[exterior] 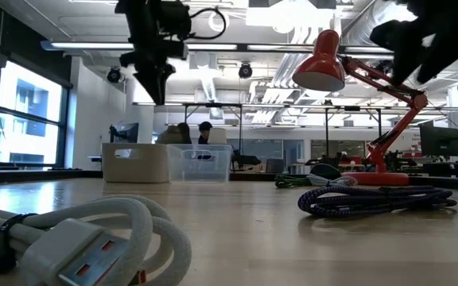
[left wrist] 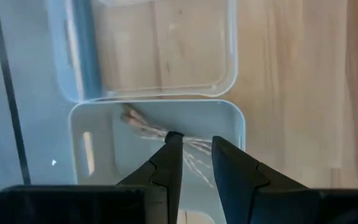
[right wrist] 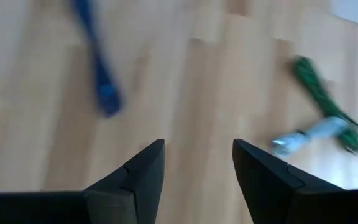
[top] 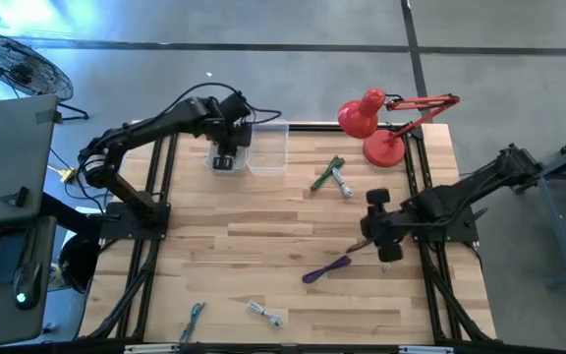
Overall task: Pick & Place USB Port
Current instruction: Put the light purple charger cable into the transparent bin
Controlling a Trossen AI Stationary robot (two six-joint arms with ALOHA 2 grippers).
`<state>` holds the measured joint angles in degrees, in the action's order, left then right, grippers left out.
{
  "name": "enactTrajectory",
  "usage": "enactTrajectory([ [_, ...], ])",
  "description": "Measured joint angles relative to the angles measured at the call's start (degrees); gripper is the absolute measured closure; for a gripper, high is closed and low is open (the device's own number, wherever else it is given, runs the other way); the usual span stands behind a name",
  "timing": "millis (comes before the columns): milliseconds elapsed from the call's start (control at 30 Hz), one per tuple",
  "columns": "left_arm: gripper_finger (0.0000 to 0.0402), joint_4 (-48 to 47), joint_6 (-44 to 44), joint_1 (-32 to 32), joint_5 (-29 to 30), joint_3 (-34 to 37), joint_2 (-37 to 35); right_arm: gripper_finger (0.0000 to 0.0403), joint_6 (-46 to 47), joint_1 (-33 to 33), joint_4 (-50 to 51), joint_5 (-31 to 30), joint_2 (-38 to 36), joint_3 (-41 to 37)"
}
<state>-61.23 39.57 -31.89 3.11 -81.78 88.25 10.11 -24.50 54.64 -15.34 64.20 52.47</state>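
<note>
Purple braided USB cable (top: 326,269) lies on the wooden table (top: 263,246) toward its front edge, long axis slanting, just beside the right gripper (top: 385,246), whose fingers are spread and empty. The left gripper (top: 226,157) hovers, slightly parted and empty, over the white bin (left wrist: 92,155) at the back edge.

On your table (top: 263,226) two bins sit side by side at the far edge: the opaque bin (top: 227,157) on the left, the clear bin (top: 268,147) touching it on the right. The left gripper (top: 226,157) hangs over the opaque bin. The lamp (top: 381,123) stands at the far right corner. A cable pair (top: 332,177) lies between bins and lamp, another cable (top: 325,268) near the right gripper (top: 389,258), and two more cables (top: 263,314) (top: 194,319) lie at the near edge.
</note>
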Motion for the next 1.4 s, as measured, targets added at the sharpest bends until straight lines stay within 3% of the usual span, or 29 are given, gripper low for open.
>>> enactTrajectory([
  [267, 0.0318, 2.49, -0.47, 0.19, -6.51, 6.6, 0.0, 0.0222, 4.77, -4.99, 3.87, 12.46, 0.0, 3.04],
  [767, 0.0318, 10.9, -5.45, 12.2, -12.65, 8.16, -0.5, 0.0222, 7.05, -16.02, 15.56, 13.23, 10.91, 2.97],
  [1100, 0.0318, 15.4, -9.32, 21.71, -11.17, 8.13, -0.79, 0.0222, 2.29, -17.19, 15.58, 12.31, 18.7, 2.97],
  [1400, 0.0318, 18.63, -11.85, 29.75, -6.37, 8.13, -0.79, 0.0222, -0.28, -17.21, 15.39, 14.25, 23.15, 2.97],
])
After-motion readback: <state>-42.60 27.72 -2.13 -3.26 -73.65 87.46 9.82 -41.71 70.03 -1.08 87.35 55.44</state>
